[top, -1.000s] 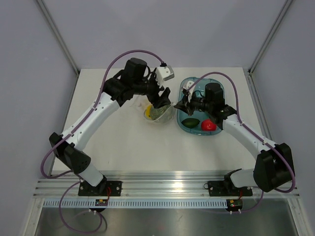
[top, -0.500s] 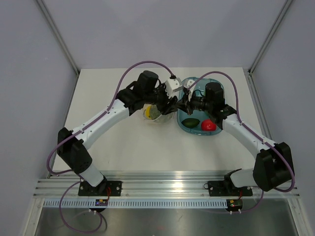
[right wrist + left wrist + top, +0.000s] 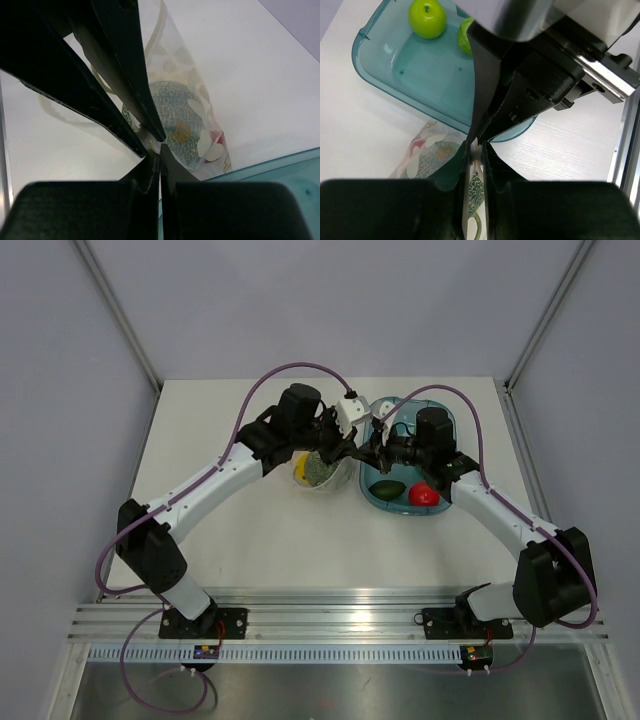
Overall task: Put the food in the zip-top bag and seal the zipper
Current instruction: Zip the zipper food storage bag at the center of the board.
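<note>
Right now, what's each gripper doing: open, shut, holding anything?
Left gripper: shut on the zip-top bag at its mouth edge.
Right gripper: shut on the same edge.

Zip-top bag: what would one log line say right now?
left gripper: shut on zip-top bag mouth | right gripper: same | bagged: grey-green ball, yellow piece | blue tray: red piece, dark green piece
</note>
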Controlling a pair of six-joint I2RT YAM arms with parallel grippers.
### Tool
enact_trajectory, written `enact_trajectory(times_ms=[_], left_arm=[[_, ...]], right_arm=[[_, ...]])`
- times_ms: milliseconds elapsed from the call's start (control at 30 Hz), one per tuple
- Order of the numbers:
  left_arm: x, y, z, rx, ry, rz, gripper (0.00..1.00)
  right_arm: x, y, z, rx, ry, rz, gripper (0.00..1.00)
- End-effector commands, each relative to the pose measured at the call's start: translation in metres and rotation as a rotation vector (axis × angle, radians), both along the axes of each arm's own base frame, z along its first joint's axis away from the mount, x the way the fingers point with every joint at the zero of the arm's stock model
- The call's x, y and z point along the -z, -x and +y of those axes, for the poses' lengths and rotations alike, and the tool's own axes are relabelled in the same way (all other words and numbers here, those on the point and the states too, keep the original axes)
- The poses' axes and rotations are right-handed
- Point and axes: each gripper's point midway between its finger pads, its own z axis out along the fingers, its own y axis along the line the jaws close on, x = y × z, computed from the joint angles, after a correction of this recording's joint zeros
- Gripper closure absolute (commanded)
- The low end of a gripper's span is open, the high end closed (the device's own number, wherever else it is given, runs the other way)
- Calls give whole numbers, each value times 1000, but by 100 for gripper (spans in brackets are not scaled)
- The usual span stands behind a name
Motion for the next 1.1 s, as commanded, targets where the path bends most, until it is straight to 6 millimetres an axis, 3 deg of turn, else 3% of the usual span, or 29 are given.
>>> enact_trajectory(times_ms=[0, 100, 233, 333, 467, 633, 767, 967, 1067], left_arm=[[-11, -1, -1, 21, 18, -40, 91], [-10, 4, 1, 51, 21, -12, 92], [-4, 6, 3, 62, 6, 19, 65], [2, 7, 1, 72, -5, 40, 66], [2, 6, 1, 68, 2, 43, 77], [-6, 6, -1, 70, 29, 36, 66], [-7, 6, -5, 75, 43, 49, 66], [-9, 5, -9, 79, 61, 55, 70], [-9, 4, -9, 77, 63, 53, 79]], right_arm=[[-26, -8, 1, -2, -51, -57, 100], [-26, -10, -1, 2, -57, -49, 100], [-26, -10, -1, -9, -58, -33, 100], [-26, -10, 0, -13, -60, -31, 100], [-26, -10, 0, -19, -61, -27, 100], [-24, -8, 1, -28, -57, -19, 100], [-25, -9, 2, -32, -60, -20, 100], [-26, -7, 2, -40, -63, -22, 100], [-25, -7, 2, -38, -61, -21, 100]])
